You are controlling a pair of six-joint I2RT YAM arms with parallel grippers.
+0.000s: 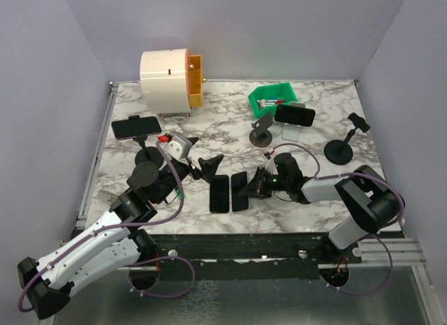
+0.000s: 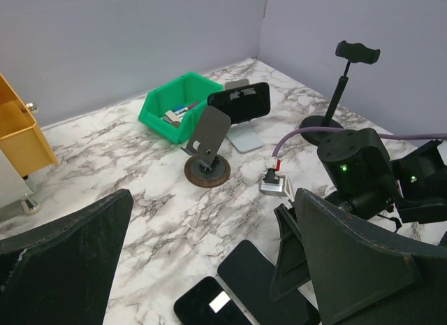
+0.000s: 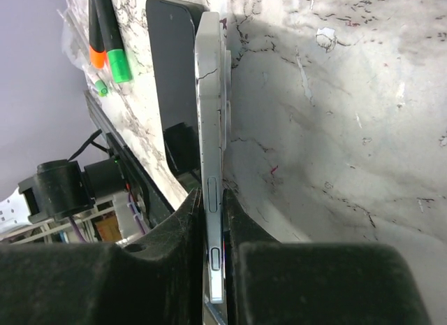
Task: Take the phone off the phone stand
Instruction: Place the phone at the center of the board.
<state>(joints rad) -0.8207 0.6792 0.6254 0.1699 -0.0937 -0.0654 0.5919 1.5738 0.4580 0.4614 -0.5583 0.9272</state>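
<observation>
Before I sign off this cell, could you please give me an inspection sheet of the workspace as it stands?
Surface: marble table, no spills seen.
Job's things: left phone and rear phone on stands; round-base stand and clamp stand empty; two phones side by side at centre.
Clutter: green bin with small items; white-and-yellow unit.
Grippers: left gripper open; right gripper shut on held phone.
Cables: purple cables loop along both arms.
Surroundings: grey walls.

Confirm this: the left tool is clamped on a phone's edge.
Wrong arm. The right tool is clamped on the phone, as the right wrist view shows. The left tool is open and holds nothing.
</observation>
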